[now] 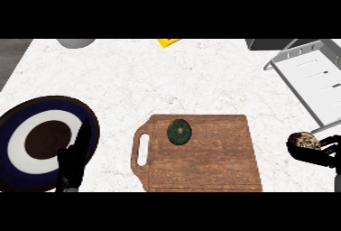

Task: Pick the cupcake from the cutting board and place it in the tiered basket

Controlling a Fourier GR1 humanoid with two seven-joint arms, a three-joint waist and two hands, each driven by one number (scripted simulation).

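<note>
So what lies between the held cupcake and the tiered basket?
Head view: only bare counter separates the cupcake, in the right hand, from the tiered basket.

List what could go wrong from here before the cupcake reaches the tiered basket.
1. The right hand holds the cupcake at the view's right edge, off the cutting board; it may slip over bare counter.
2. The tiered basket has a raised grey rim the cupcake could clip.
3. The green round item left on the board may be mistaken for the target.
</note>
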